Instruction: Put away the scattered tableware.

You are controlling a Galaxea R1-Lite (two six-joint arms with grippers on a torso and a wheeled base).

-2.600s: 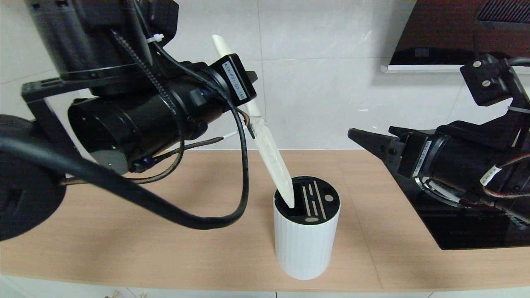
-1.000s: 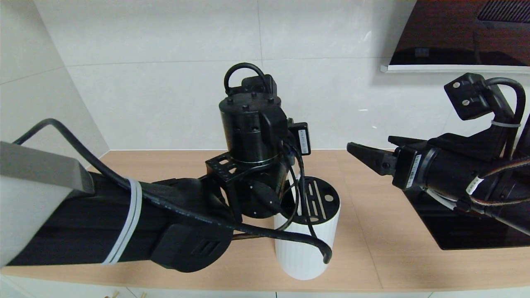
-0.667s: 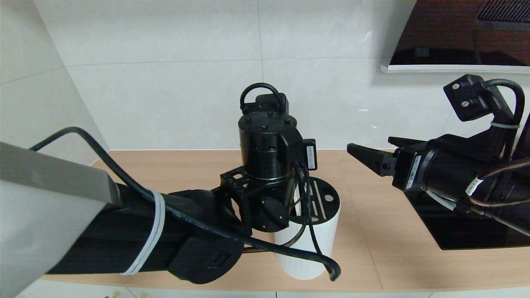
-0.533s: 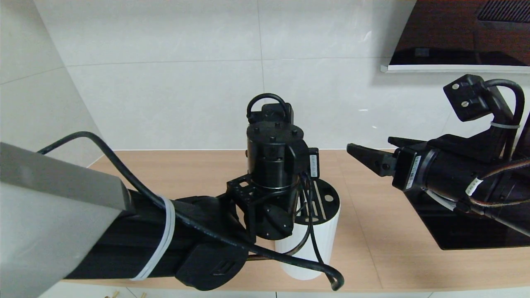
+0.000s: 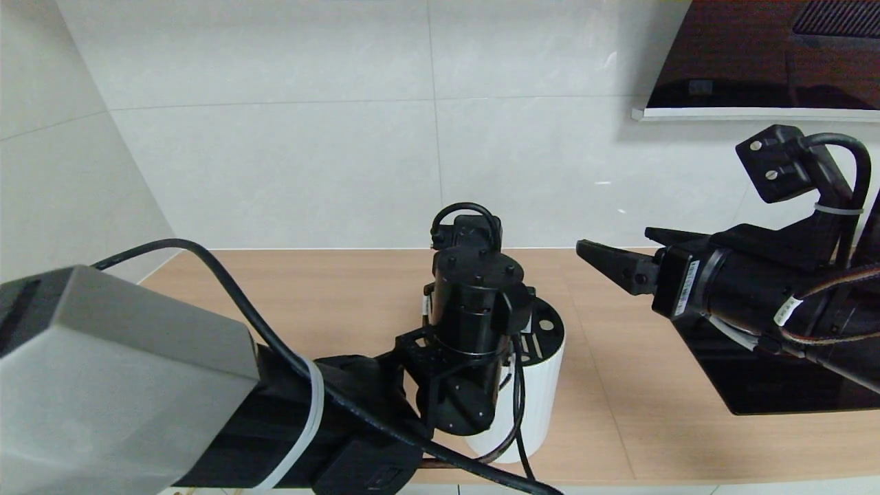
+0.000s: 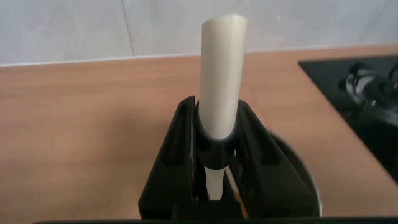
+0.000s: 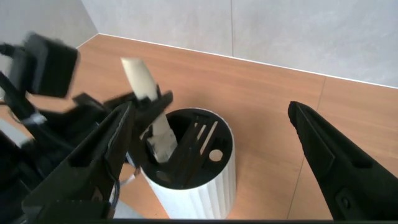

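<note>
A white ribbed knife holder [image 5: 533, 405] with a black slotted top stands on the wooden counter [image 5: 309, 289]. My left gripper [image 7: 149, 104] is directly above it, shut on the cream handle of a knife [image 6: 221, 87]. The knife [image 7: 142, 78] leans slightly, and its blade goes down into a wide slot of the holder [image 7: 199, 180]. In the head view the left wrist hides the knife and part of the holder's top. My right gripper [image 5: 612, 249] hangs open to the right of the holder, above the counter, with nothing between its fingers [image 7: 93, 165].
A black cooktop [image 5: 756, 385] is set into the counter at the right, under the right arm. A dark range hood [image 5: 770, 55] hangs on the tiled wall above it. Bare counter lies left of and behind the holder.
The left arm has swung over the holder and come down, pushing the knife from its tip at the slot to deep inside. The right arm has barely moved.
</note>
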